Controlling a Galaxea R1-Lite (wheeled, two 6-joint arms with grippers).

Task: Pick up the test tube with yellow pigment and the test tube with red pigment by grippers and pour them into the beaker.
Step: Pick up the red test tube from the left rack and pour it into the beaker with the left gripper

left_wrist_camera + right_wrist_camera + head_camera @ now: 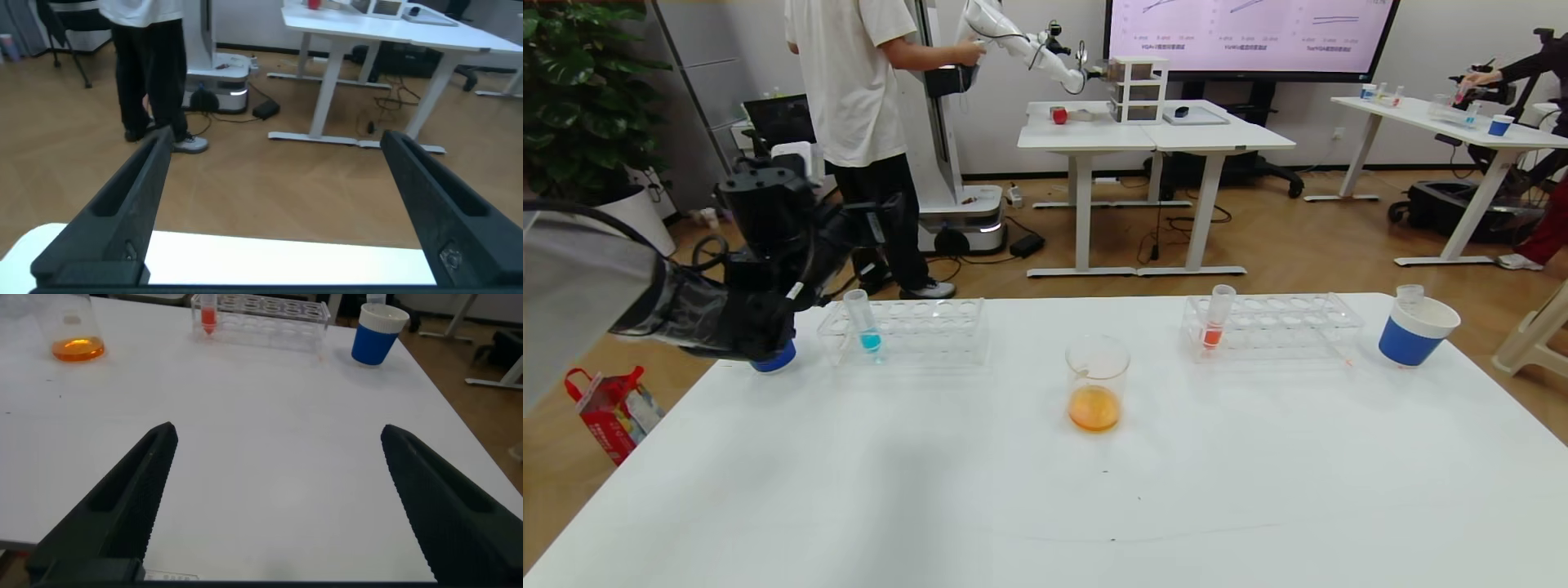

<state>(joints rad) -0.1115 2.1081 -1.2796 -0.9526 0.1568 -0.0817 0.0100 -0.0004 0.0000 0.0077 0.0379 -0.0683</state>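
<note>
Mostly hidden behind the left gripper [768, 269], fingers spread and empty, a blue cup [773, 359] sits at the table's [1045, 506] far left. Right gripper [274, 498] spread over bare table. Beaker [1097, 382] holds orange liquid; red tube [1218, 318] stands racked. Yellow tube unseen.

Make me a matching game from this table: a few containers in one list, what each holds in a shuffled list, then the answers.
Things:
1. beaker
2. tube in the left rack
3. tube in the right rack
4. paper cup on the right

Contents:
A. red-orange liquid
B. an empty clear tube
C. orange liquid
D. blue liquid

Pairs: 1-C, 2-D, 3-A, 4-B
</note>
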